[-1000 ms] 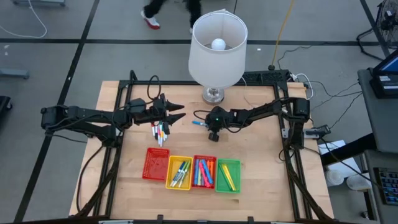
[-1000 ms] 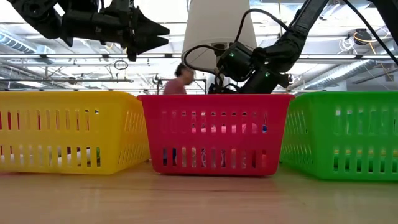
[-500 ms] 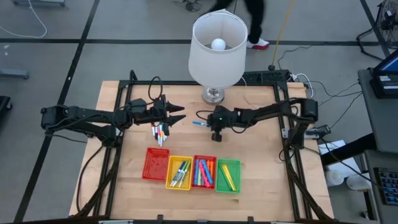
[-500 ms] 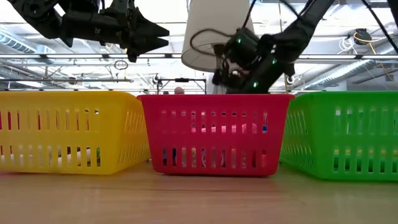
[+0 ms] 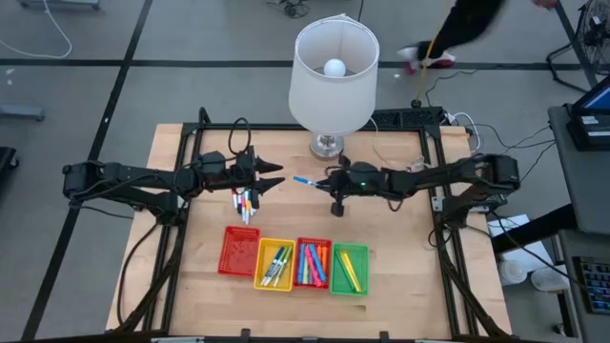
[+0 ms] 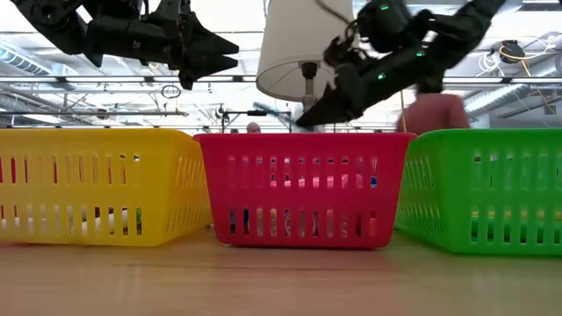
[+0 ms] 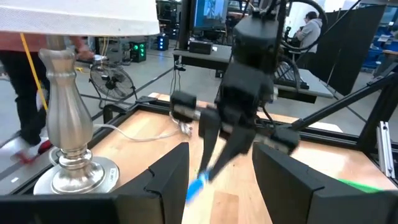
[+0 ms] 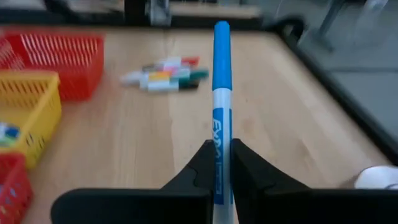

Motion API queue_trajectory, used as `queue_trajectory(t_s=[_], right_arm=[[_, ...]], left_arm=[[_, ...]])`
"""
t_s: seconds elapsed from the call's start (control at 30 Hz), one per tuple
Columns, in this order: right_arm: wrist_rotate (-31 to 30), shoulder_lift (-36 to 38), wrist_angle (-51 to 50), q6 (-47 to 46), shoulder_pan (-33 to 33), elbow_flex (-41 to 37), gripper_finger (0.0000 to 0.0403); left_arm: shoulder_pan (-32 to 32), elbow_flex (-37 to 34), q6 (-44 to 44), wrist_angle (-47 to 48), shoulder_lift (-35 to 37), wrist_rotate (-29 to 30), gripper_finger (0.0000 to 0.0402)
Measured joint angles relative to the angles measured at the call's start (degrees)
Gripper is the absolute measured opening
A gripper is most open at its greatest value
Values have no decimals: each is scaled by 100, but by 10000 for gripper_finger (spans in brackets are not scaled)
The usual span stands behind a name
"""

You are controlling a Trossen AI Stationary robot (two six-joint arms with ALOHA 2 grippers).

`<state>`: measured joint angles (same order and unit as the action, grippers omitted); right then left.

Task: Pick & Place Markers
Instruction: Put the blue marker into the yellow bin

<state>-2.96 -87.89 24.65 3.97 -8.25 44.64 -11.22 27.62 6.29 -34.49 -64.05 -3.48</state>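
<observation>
My right gripper (image 8: 222, 149) is shut on a white marker with a blue cap (image 5: 305, 179), in front of the lamp base and above the table. A small heap of markers (image 5: 246, 202) lies flat on the wood left of it, also visible as the heap (image 8: 165, 76) in the right wrist view. My left gripper (image 5: 280, 173) hovers open above that heap and points toward the right arm, with nothing between its fingers. More markers lie in the yellow tray (image 5: 274, 264), the second red tray (image 5: 313, 264) and the green tray (image 5: 349, 269). My right gripper pinches the marker's white barrel (image 8: 222, 134) near its tail end between its two fingers. The fingers come from the table's right, slanting a little downward, and lie along the marker. The blue cap (image 8: 221, 56) sticks out ahead toward the table's left. The marker is lifted clear of the table.
A lamp with a white shade (image 5: 334, 62) and a metal base (image 5: 327, 145) stands at the far middle, close behind both grippers. Four mesh trays sit in a row near the front, the leftmost of them red (image 5: 238, 250). A person passes beyond the table's far side.
My right gripper has risen from the table with the blue-capped marker. It has tipped up from pointing steeply down to a gentler downward slant. The marker is now lifted clear.
</observation>
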Motion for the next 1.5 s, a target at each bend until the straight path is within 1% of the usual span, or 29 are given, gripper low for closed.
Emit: queue_trajectory(t_s=[0.07,0.2,0.3,0.4,0.53,0.67,0.83,0.97,1.07,1.3,1.5], right_arm=[[6,290,481,-63,-13,-371,17],[8,657,1803,-23,46,-1008,16],[26,781,2711,-27,94,-1320,16],[11,792,3155,-28,153,-1432,16],[31,792,3225,-2,287,-1419,16],[19,794,3303,88,422,-1362,17],[26,794,3429,190,569,-1359,17],[4,794,3517,216,612,-1359,17],[7,794,3525,213,612,-1353,17],[4,794,3517,218,612,-1351,17],[4,794,3512,222,612,-1351,17]], left_arm=[[13,0,-2,4,-1,0,182],[34,0,-163,-16,-2,-6,182],[102,0,-401,-72,-49,-52,182],[249,0,-792,-243,-158,-151,182],[492,2,-1220,-759,-530,-124,182],[599,2,-1525,-1711,-1024,-107,182],[612,2,-1462,-2624,-1562,-99,182],[612,81,-1170,-3232,-2031,-100,182],[621,369,-1025,-3307,-2373,-126,182],[693,1174,-1077,-3260,-3123,-156,182],[686,1534,-1179,-3283,-3265,-210,182]])
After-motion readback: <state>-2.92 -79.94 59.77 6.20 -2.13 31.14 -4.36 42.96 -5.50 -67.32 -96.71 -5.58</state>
